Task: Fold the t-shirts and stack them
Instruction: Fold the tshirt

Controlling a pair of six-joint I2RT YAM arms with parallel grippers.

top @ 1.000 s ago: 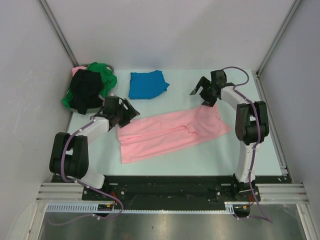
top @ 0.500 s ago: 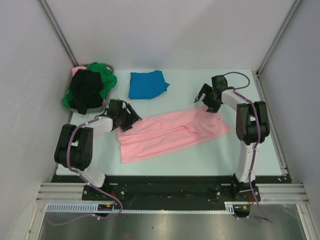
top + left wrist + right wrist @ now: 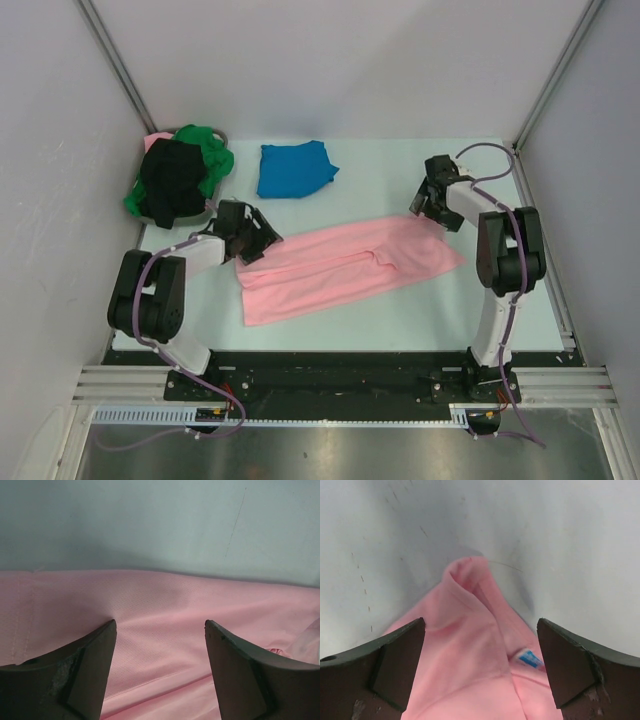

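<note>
Both jaws spread over pink t-shirt (image 3: 345, 265) — only right wrist shows blue label (image 3: 529, 658)

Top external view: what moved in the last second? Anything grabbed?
The right gripper shifted right and nearer, dropping over the far right corner of the pink t-shirt; the left gripper lowered over its left end. Both are open, nothing held. The shirts, blue t-shirt included, have not moved.

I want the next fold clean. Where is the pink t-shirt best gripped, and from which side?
Probably its two far corners, from above: the pink t-shirt lies flat as a long strip, so its ends control it. The open left gripper sits over the left end near its far edge, the open right gripper over the pointed right corner.
</note>
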